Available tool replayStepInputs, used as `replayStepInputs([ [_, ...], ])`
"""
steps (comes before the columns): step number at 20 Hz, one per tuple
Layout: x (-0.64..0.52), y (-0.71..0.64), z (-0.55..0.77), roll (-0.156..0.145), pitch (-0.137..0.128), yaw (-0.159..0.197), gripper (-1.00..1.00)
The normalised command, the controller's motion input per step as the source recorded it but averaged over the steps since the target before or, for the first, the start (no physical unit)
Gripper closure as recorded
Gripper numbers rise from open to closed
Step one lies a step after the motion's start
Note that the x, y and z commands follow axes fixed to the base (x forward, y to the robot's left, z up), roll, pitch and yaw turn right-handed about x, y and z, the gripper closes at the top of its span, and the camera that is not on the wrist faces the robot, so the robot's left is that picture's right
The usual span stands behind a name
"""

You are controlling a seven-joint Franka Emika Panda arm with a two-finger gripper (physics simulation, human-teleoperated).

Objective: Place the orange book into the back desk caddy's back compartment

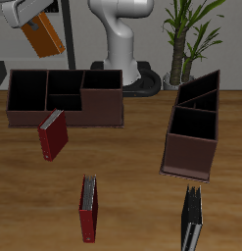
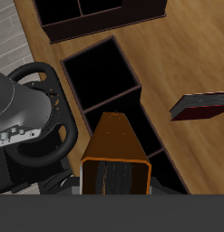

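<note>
The gripper (image 1: pixel 32 22), clamped on the orange book (image 1: pixel 42 36), hangs above the back desk caddy (image 1: pixel 64 96); it should square the book over the back compartment before lowering.

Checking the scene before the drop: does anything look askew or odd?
Only the orange book: it hangs tilted in the claw, above the back desk caddy. The other books stand on the table normally.

Bright orange book (image 1: pixel 42 37), reddish-brown back desk caddy (image 1: pixel 69 110) (black inside), dark-red books (image 1: pixel 53 134), brown wood-grain table (image 1: pixel 132 186).
</note>
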Motion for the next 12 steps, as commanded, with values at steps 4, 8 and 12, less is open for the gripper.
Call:
replayStepInputs([
  [4, -0.02, -0.13, 0.07, -0.017, -0.046, 0.261, 1.00],
  [8, 0.05, -0.34, 0.08, -0.073, -0.086, 0.251, 1.00],
  [12, -0.04, -0.32, 0.10, -0.072, -0.045, 0.070, 1.00],
])
